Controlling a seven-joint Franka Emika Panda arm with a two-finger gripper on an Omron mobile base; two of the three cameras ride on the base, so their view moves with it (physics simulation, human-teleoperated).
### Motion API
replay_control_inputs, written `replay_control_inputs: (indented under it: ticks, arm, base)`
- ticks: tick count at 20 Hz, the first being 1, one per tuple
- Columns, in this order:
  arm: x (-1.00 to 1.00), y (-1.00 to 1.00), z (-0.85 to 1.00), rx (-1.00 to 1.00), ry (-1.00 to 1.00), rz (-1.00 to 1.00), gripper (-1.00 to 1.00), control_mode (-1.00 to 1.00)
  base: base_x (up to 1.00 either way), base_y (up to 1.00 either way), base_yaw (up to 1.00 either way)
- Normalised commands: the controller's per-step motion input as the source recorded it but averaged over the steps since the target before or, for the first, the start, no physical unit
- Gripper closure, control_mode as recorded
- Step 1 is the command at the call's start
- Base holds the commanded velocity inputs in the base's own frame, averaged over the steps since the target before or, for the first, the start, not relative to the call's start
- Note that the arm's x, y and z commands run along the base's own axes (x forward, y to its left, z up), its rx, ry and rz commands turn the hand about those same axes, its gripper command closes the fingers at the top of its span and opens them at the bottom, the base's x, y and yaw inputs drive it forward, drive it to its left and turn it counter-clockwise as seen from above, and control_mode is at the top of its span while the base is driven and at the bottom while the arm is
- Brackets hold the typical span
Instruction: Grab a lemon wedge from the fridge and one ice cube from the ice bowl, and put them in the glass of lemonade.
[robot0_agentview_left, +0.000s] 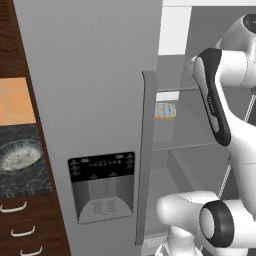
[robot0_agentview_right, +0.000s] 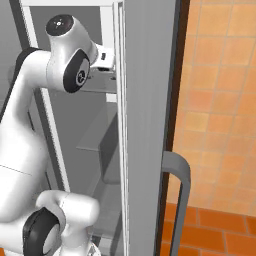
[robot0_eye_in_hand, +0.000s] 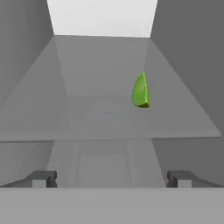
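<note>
1. The fridge (robot0_agentview_left: 95, 100) is seen in the left base view as a tall grey door with a long grey handle (robot0_agentview_left: 146, 155) at its right edge.
2. A black panel with a dispenser recess (robot0_agentview_left: 102, 186) is set low in that door, at about 7 o'clock from the middle of the picture.
3. The ice bowl (robot0_agentview_left: 20, 155) is seen at 9 o'clock in the left base view, on a dark counter (robot0_agentview_left: 25, 182) beside the fridge. Whitish speckled bits are held in it.
4. The fridge is open, and the white arm (robot0_agentview_left: 225, 125) is reached into it past the handle, at 3 o'clock.
5. A small blue and yellow thing (robot0_agentview_left: 165, 110) is seen on a shelf inside, but it is too blurry to be named.
6. In the hand view, the lemon wedge (robot0_eye_in_hand: 141, 91) is seen at about 1 o'clock, green, pointed end up, on a grey shelf (robot0_eye_in_hand: 109, 118).
7. The gripper (robot0_eye_in_hand: 112, 178) is seen at 6 o'clock in the hand view. Its two dark fingertips (robot0_eye_in_hand: 43, 178) are spread as wide as they go, and nothing is held between them.
8. The wedge is well apart from the fingertips and is not touched.
9. In the right base view, the edge of the open door (robot0_agentview_right: 145, 125) is seen, with an orange tiled wall (robot0_agentview_right: 220, 100) at 3 o'clock.
</note>
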Motion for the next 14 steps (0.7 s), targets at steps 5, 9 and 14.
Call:
replay_control_inputs:
  ticks: [5, 9, 14]
  arm:
    - [0.78, -0.72, -0.43, 0.04, 0.00, 0.00, -1.00, -1.00]
    - [0.81, -0.11, -0.23, 0.00, 0.00, 0.02, -1.00, -1.00]
    - [0.73, -0.15, -0.02, 0.00, 0.01, 0.01, -1.00, -1.00]
  base:
    - [0.00, 0.00, 0.00]
    - [0.00, 0.00, 0.00]
    - [0.00, 0.00, 0.00]
